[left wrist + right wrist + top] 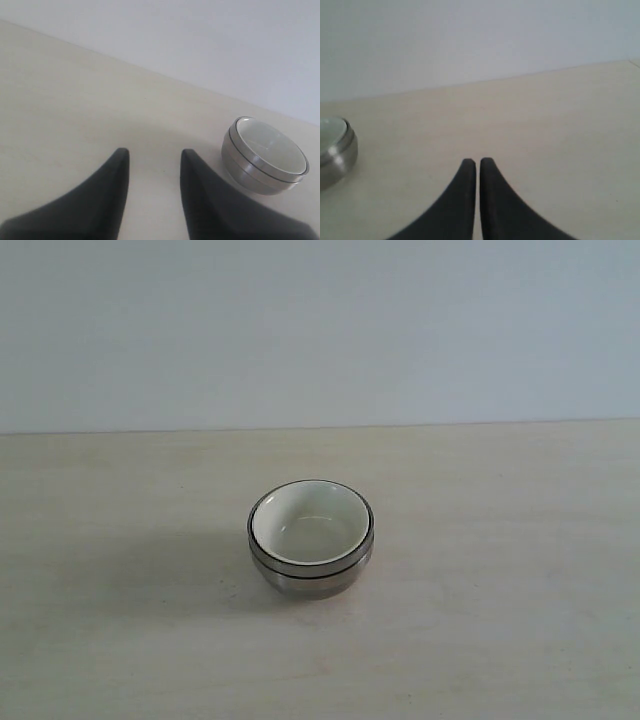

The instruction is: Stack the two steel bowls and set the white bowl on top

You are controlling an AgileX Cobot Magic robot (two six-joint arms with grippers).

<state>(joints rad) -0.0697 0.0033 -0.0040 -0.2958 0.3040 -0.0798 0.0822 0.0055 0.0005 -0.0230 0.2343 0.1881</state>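
The two steel bowls (310, 578) stand nested, one inside the other, near the middle of the table. The cream-white bowl (308, 523) sits inside them on top, only its inner side and rim showing. In the left wrist view the stack of steel bowls (250, 170) lies off to one side of my left gripper (152, 154), which is open with bare table between its dark fingers. My right gripper (478, 162) is shut on nothing, and the steel bowls (340, 152) show at that frame's edge, well apart from it. Neither gripper appears in the exterior view.
A pale wooden table (500, 540) spreads around the stack, ending at a plain light wall (320, 330) behind. No other objects are in view.
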